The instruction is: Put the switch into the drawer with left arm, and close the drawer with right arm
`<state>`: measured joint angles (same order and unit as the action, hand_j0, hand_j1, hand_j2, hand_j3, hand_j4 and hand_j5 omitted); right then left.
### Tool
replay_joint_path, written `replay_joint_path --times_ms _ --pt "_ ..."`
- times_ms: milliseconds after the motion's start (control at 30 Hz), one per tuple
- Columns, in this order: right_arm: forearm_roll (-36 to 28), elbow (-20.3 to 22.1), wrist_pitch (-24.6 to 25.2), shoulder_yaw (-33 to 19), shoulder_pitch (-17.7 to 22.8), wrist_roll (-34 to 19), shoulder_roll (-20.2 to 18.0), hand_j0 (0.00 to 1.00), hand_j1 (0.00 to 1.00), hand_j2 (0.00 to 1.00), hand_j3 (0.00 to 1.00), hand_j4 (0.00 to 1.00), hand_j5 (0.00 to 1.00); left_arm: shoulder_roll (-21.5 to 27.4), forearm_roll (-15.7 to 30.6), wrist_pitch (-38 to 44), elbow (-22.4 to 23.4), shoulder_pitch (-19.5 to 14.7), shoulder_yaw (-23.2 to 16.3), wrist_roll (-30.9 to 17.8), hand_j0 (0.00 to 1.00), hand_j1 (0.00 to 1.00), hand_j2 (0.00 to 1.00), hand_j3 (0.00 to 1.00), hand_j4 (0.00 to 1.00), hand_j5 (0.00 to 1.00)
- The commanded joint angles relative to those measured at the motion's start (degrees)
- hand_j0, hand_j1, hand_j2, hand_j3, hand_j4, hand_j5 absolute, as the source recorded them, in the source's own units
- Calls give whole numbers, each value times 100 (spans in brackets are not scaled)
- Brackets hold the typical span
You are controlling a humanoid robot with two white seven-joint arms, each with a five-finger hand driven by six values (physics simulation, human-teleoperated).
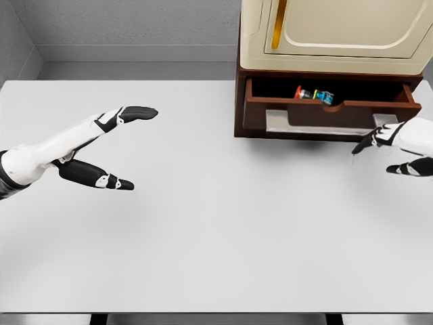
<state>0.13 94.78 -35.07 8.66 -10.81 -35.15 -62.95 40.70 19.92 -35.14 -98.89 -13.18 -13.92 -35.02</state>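
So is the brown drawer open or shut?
Open. The drawer is pulled out from under the cream cabinet, and the switch shows inside it.

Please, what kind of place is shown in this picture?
Probably a simulated test bench, not a real room. A plain white table stands against bare grey walls. On it sits a brown cabinet with an open drawer holding a small switch. Two white robot hands, left hand and right hand, hover empty.

Switch [313, 95] half behind drawer [325, 112] front
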Motion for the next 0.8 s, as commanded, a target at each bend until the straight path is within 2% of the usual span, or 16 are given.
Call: replay_joint_path --times_ms 0,100,233,533,767 --pt "5 -117 7 189 -18 15 46 75 75 75 75 75 75 0 47 14 -8 0 -5 2 100 100 100 100 100 100" --pt "13 -214 7 277 -176 15 152 75 75 75 75 75 75 8 47 14 1 0 -5 2 100 100 100 100 100 100" --pt "22 -504 7 760 -668 15 310 75 75 75 75 75 75 8 47 14 10 0 -5 2 100 100 100 100 100 100" --pt "40 -812 7 1006 -958 15 442 75 75 75 75 75 75 8 47 14 -8 0 -5 2 100 100 100 100 100 100" --pt "48 -1207 7 1472 -1512 15 600 75 75 75 75 75 75 8 47 14 1 0 3 2 100 100 100 100 100 100"
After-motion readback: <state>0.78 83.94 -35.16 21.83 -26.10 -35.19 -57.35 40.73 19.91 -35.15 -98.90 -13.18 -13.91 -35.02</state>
